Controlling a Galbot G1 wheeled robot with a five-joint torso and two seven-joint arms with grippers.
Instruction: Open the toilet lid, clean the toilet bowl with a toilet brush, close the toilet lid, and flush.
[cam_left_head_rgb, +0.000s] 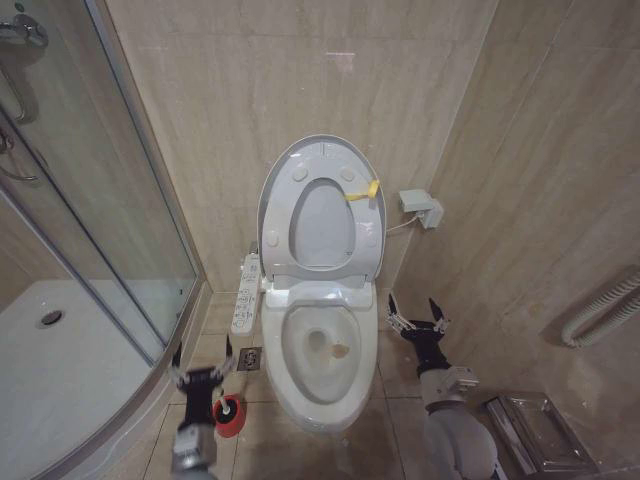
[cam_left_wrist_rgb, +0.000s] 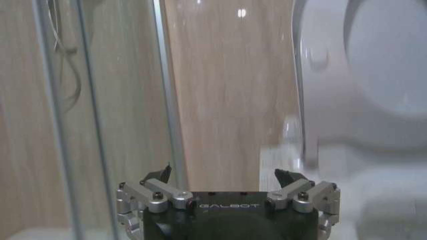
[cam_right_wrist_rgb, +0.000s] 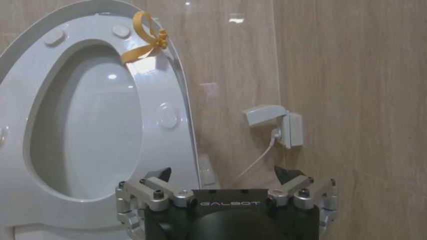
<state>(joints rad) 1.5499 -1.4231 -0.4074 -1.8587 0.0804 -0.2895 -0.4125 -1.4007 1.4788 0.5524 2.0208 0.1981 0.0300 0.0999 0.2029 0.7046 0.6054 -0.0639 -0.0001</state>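
Note:
The toilet lid (cam_left_head_rgb: 320, 225) (cam_right_wrist_rgb: 93, 135) stands raised against the back wall, with the seat ring up in front of it. A yellow tag (cam_left_head_rgb: 362, 190) (cam_right_wrist_rgb: 143, 42) hangs on its right edge. Below lies the open toilet bowl (cam_left_head_rgb: 298, 378), with a brownish stain (cam_left_head_rgb: 339, 350) inside. On the floor to its left stands the red holder cup (cam_left_head_rgb: 229, 418) with the toilet brush's white handle sticking up out of it. My left gripper (cam_left_head_rgb: 204, 356) (cam_left_wrist_rgb: 223, 172) moves open through the air beyond that cup, touching nothing. My right gripper (cam_left_head_rgb: 415, 316) (cam_right_wrist_rgb: 222, 172) is open and empty to the right of the bowl.
A glass shower enclosure (cam_left_head_rgb: 110, 200) with a white tray (cam_left_head_rgb: 60, 370) takes up the left. The long control panel (cam_left_head_rgb: 246, 293) and a floor drain (cam_left_head_rgb: 250, 358) sit between shower and toilet. A wall socket box (cam_left_head_rgb: 420, 207), a hose (cam_left_head_rgb: 605, 310) and a metal tray (cam_left_head_rgb: 540, 430) are on the right.

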